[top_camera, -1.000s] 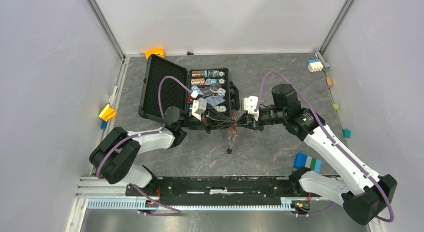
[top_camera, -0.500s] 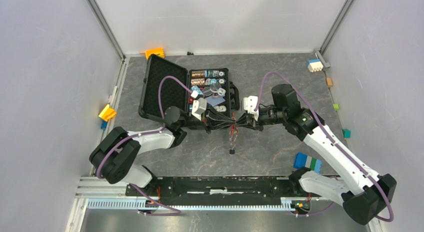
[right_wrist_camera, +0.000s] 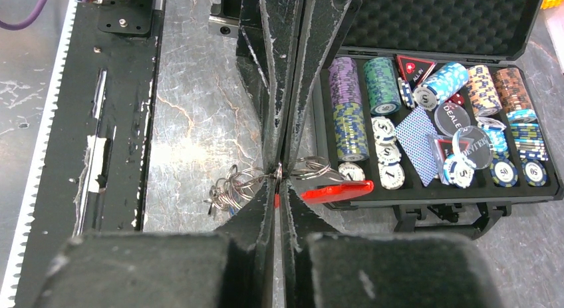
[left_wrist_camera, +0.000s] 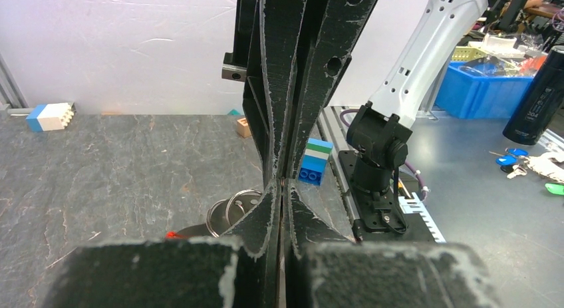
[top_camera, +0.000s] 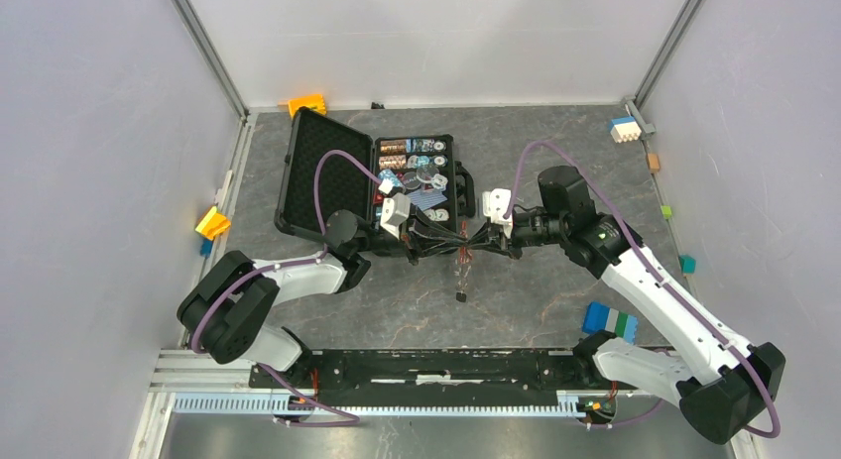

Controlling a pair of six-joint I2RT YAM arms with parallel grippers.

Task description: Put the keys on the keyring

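The left gripper (left_wrist_camera: 282, 196) and right gripper (right_wrist_camera: 279, 188) meet tip to tip above the middle of the table (top_camera: 555, 152), beside the open chip case (top_camera: 327, 172). Both sets of jaws are pressed together, pinching the keyring (right_wrist_camera: 307, 167) wire. Its red tag (right_wrist_camera: 336, 191) projects sideways.

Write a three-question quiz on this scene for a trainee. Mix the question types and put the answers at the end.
1. True or false: the black foam-lined hard case of poker chips has its lid shut.
2. Name the three colours of the stacked toy brick near the right arm's base.
3. Where is the long bright-red tag of the thin silvery metal keyring? A) inside the case. B) right beside the meeting fingertips of the left gripper and right gripper. C) on the brick.
Key: 1 false, the lid is open; 2 blue, green, white; 3 B.
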